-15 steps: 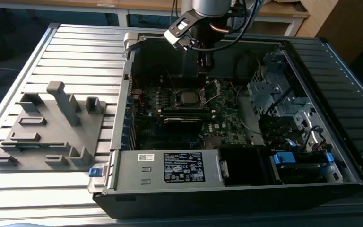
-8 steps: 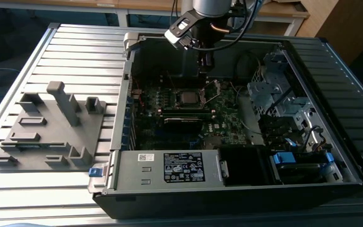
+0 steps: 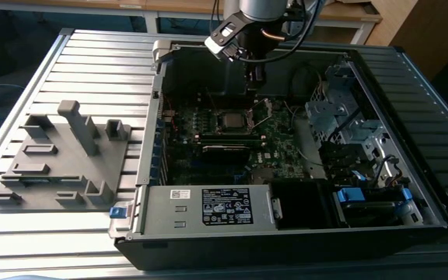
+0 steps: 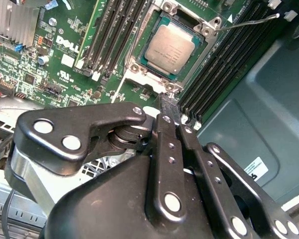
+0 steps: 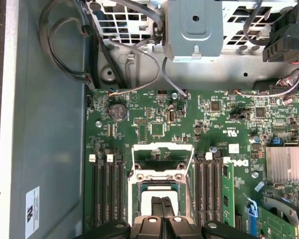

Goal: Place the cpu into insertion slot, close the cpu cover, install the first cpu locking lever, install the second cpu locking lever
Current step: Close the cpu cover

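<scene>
Gripper is hovering, jaws pressed together and empty, close by the cpu, likely because that is lying seated in the insertion slot, cpu cover raised.

The cpu lies in the insertion slot, between two rows of memory slots — the gripper is just beside the slot, inside the computer case.
</scene>
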Robot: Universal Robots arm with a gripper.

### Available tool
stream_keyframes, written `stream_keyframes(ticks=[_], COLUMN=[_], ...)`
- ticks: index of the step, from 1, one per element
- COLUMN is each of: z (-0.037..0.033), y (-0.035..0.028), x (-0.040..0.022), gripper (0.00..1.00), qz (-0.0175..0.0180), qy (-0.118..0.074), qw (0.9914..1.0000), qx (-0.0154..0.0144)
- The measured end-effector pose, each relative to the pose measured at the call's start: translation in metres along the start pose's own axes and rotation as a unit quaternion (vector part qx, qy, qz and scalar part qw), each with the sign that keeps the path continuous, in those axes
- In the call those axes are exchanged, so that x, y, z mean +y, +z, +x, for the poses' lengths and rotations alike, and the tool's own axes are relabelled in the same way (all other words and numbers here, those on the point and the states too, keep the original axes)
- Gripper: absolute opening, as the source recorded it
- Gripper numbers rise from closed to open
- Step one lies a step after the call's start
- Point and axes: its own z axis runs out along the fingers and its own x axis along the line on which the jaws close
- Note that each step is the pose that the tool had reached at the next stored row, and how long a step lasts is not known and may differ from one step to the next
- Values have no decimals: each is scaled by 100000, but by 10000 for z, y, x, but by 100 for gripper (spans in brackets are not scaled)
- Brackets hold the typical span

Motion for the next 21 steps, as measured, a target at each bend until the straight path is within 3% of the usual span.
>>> stream_keyframes(ticks=[21], z=[48], y=[39], x=[283], gripper=[10], qz=[-1], qy=[-2], qw=[100000], qx=[1])
